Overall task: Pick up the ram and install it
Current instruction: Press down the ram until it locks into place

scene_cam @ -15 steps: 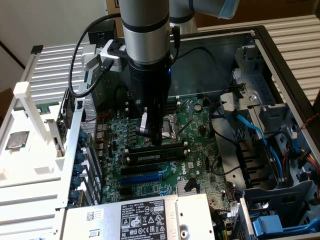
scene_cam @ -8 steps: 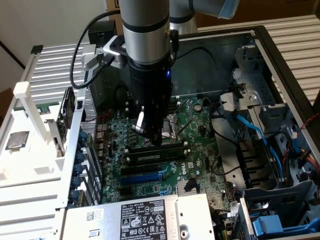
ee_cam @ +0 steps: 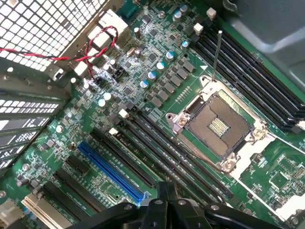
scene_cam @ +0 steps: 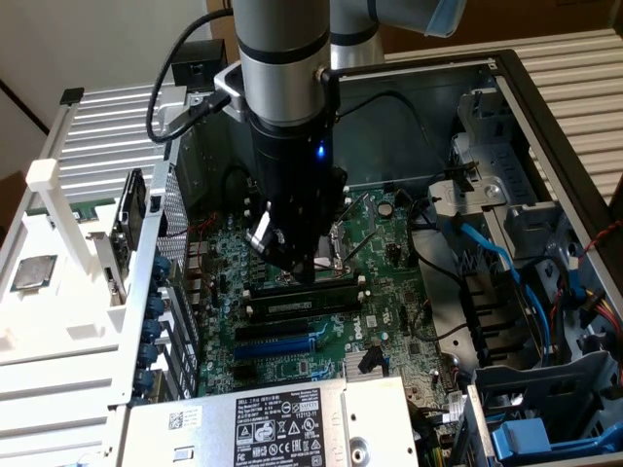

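Hand (scene_cam: 292, 265) is pressed together, low over the motherboard (scene_cam: 384, 292) near the memory slots (ee_cam: 157, 148). The ram (scene_cam: 302, 305) looks seated in a slot just below it, I think.

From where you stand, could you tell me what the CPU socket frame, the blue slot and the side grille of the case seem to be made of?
CPU socket frame: bare bright metal, probably steel; it glints silver around the dark socket.
Blue slot: moulded plastic, by its even, saturated colour.
Side grille: thin perforated sheet metal, dull grey, punched with regular square holes.
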Motion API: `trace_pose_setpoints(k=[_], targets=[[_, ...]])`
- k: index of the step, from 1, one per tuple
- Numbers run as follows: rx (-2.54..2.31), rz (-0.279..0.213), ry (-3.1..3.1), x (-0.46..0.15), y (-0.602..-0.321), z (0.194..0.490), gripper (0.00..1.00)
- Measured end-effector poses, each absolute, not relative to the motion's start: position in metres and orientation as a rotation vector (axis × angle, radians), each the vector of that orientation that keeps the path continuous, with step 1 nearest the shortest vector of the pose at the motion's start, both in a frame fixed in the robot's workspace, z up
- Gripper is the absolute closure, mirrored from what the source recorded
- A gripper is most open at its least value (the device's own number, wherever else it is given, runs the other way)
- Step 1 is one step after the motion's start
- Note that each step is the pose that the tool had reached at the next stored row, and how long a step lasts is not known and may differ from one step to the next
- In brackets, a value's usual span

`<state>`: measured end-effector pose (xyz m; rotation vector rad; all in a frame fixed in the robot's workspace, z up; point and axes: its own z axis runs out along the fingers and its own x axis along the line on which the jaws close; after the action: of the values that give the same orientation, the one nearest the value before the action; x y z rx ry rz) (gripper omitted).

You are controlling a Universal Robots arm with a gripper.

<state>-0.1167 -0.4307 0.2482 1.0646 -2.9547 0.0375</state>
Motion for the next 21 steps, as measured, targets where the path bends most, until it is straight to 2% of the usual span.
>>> trace_pose_setpoints(k=[21], targets=[[0.442, 0.037, -3.105, -0.1167, -0.4307, 0.2449, 0.90]])
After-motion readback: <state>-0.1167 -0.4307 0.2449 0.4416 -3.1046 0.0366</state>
